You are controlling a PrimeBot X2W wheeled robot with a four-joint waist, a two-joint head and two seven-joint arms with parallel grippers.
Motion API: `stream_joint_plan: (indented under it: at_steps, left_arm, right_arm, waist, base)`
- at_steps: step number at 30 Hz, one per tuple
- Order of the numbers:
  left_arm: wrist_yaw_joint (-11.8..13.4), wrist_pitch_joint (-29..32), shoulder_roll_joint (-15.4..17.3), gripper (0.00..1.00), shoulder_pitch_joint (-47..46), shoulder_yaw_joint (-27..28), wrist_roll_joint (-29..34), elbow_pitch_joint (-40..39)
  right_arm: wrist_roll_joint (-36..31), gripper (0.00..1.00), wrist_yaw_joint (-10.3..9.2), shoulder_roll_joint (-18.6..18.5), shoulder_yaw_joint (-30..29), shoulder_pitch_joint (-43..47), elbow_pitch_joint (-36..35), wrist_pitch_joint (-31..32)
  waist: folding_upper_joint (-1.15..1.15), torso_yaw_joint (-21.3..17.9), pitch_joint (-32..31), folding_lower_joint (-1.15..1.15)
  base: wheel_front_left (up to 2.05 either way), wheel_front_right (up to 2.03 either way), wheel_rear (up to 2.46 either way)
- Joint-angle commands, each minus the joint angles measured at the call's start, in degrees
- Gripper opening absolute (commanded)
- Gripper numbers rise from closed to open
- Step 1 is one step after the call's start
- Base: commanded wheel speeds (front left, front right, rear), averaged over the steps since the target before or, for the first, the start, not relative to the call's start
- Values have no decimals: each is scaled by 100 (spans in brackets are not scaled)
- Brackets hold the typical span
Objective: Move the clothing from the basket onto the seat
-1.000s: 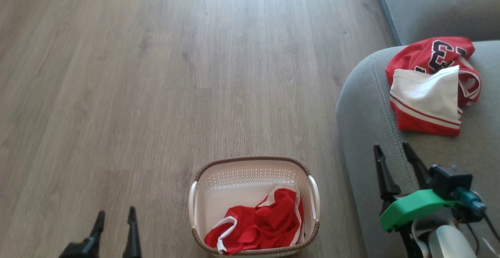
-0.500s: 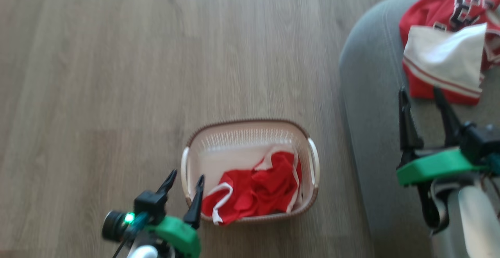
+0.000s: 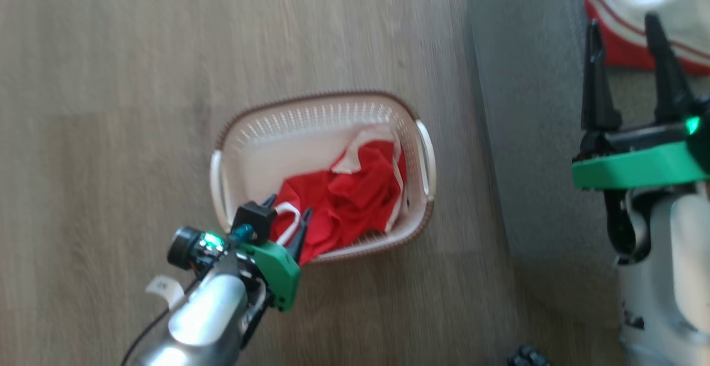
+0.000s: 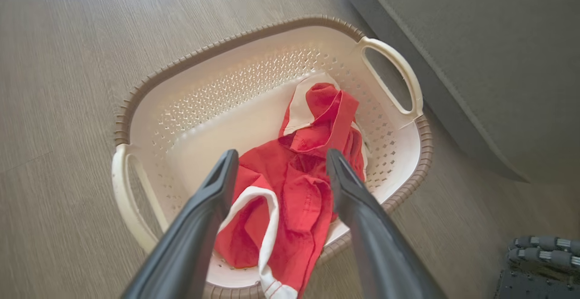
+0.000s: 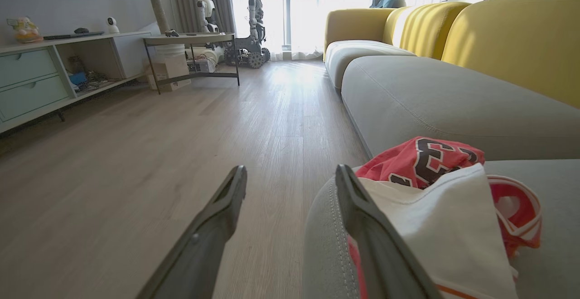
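Note:
The white basket point(image 3: 249, 138) point(image 4: 217, 86) with a brown rim stands on the wood floor and holds a crumpled red garment with white trim point(image 3: 344, 199) point(image 4: 308, 185). My left gripper point(image 3: 288, 213) point(image 4: 281, 158) hangs open over the basket's near left corner, its fingers just above the red fabric. Another red and white garment point(image 3: 638, 22) point(image 5: 448, 199) lies on the grey seat point(image 3: 527, 133) point(image 5: 453, 104) at the right. My right gripper point(image 3: 624, 22) point(image 5: 290, 172) is open above the seat's edge, beside that garment, with nothing between its fingers.
Bare wood floor point(image 3: 111, 77) stretches left of and beyond the basket. In the right wrist view a yellow sofa back point(image 5: 512, 36), a low table point(image 5: 190, 40), a sideboard point(image 5: 36, 77) and a parked wheeled robot point(image 5: 253, 18) stand far off. A ridged wheel point(image 4: 539, 249) sits by the sofa base.
The head camera has tilted down, shifting the whole picture. My left gripper has reached forward from the floor side to over the basket's red garment. The right gripper stays open above the seat.

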Motion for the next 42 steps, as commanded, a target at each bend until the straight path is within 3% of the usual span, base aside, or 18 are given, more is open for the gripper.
stream_joint_plan:
  at_steps: [1,15,22,39,40,41,42]
  left_arm:
    - [-54,0,12,100,-189,81,64,197]
    - [-355,-126,-246,100,-1378,-372,223,1505]
    - [-480,-14,-261,100,-1729,-801,265,1523]
    - [-501,351,-263,100,-2240,-1356,49,1984]
    - [-508,364,-263,90,-2241,-1375,28,1997]
    - [-512,375,-263,50,-2241,-1397,10,2008]
    - [-517,387,-263,34,-2239,-1419,-7,2019]
  right_arm:
    - [0,100,-2,6,153,-190,-280,-57]
    - [108,100,-2,6,380,-663,-571,-206]
    - [189,100,-2,6,512,-832,-655,-270]
    - [291,100,-2,6,900,-1001,-871,-352]
    - [290,100,-2,6,907,-1002,-886,-354]
    - [288,100,-2,6,915,-1002,-899,-356]
    - [286,100,-2,6,923,-1004,-907,-358]
  waist:
    - [0,-268,588,0]
    - [0,-601,1553,0]
    - [0,-787,1880,0]
    - [0,-1163,2347,0]
    - [0,-1171,2356,0]
    - [0,-1178,2363,0]
    - [0,-1185,2368,0]
  base:
    - [0,0,0]
    - [0,0,0]
    - [0,0,0]
    - [0,0,0]
    - [0,0,0]
    - [0,0,0]
    - [0,0,0]
